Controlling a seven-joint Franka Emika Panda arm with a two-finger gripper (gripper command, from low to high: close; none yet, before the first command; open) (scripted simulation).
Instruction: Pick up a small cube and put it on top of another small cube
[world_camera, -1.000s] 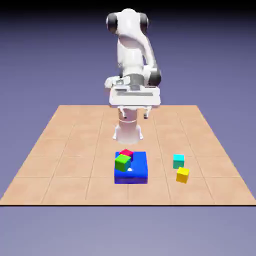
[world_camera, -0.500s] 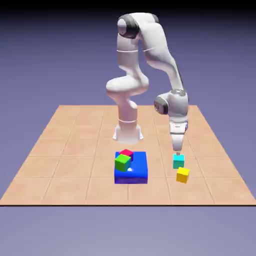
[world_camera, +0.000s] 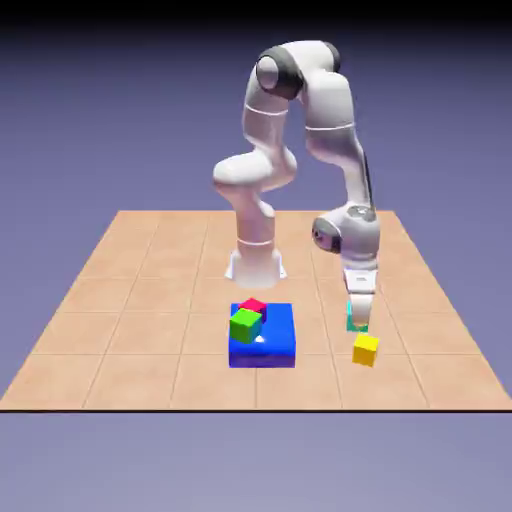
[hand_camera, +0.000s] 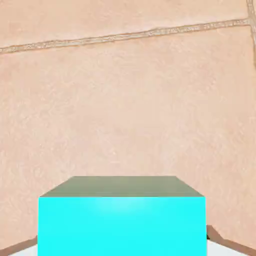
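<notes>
Blue-violet backdrop is seen behind a tan tiled table (world_camera: 140, 300). White arm (world_camera: 335, 120) is bent over and reaches down on the exterior view's right.

Claw (world_camera: 358, 322) is holding the cyan cube (world_camera: 350, 318); in the exterior view most of the cube is covered by the fingers, and only a cyan sliver is seen at the left of them. The cube is lifted slightly off the table.

Hand view: cyan cube (hand_camera: 121, 225) is seen large at the bottom centre, flanked by the two finger tips, of which only pale slivers are visible at the lower corners, one at bottom right (hand_camera: 227, 248). Fingers are set either side of the cube. The claw is closed on the cube.

Yellow cube (world_camera: 365, 349) is placed just beside the cyan one, toward the camera, slightly rotated; whether the two touch cannot be told.

Blue block (world_camera: 275, 345), larger and flat, lies well apart on the exterior view's left of those. Two small cubes are carried on it: green cube (world_camera: 245, 325) in front, tilted, and red cube (world_camera: 254, 305) behind it, partly hidden by the green.

Robot base (world_camera: 255, 265) is seen behind the blue block.
</notes>
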